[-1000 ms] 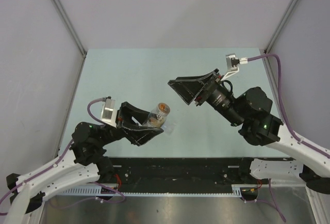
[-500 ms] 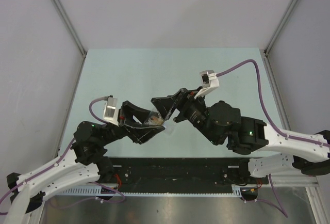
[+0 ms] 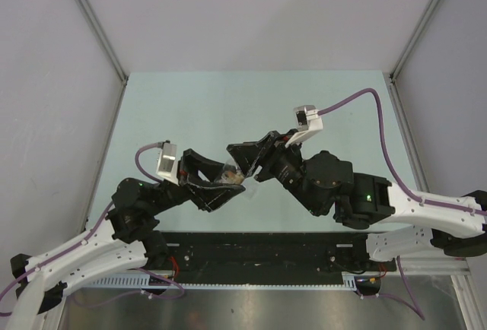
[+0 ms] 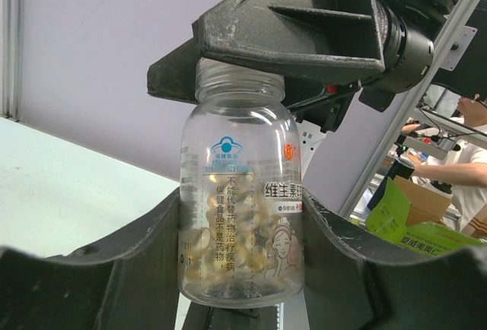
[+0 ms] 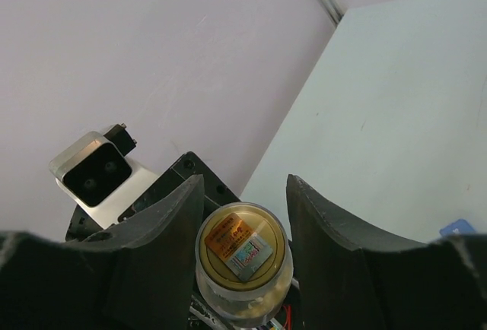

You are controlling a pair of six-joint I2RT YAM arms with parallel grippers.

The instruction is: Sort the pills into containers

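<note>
My left gripper (image 3: 215,187) is shut on the round clear jar (image 4: 242,193), holding it upright above the table. The jar is part full of orange-tan pills (image 4: 228,242) and has printed labels. It also shows in the top view (image 3: 230,175), mostly hidden between the two grippers. My right gripper (image 5: 245,227) is open, and its fingers (image 5: 163,239) stand on either side of the jar's gold lid (image 5: 242,248) with gaps on both sides. In the left wrist view that right gripper (image 4: 289,30) covers the jar's top. The jar's body shows below it.
The pale green table (image 3: 198,106) lies below, with grey walls on three sides. A small blue thing (image 5: 459,228) lies on the table beside my right finger, partly hidden. The left wrist camera block (image 5: 95,170) sits just behind the jar.
My right arm has swung from the back right down to the jar, and its open fingers now straddle the lid. My left gripper kept hold of the jar and shifted slightly.
</note>
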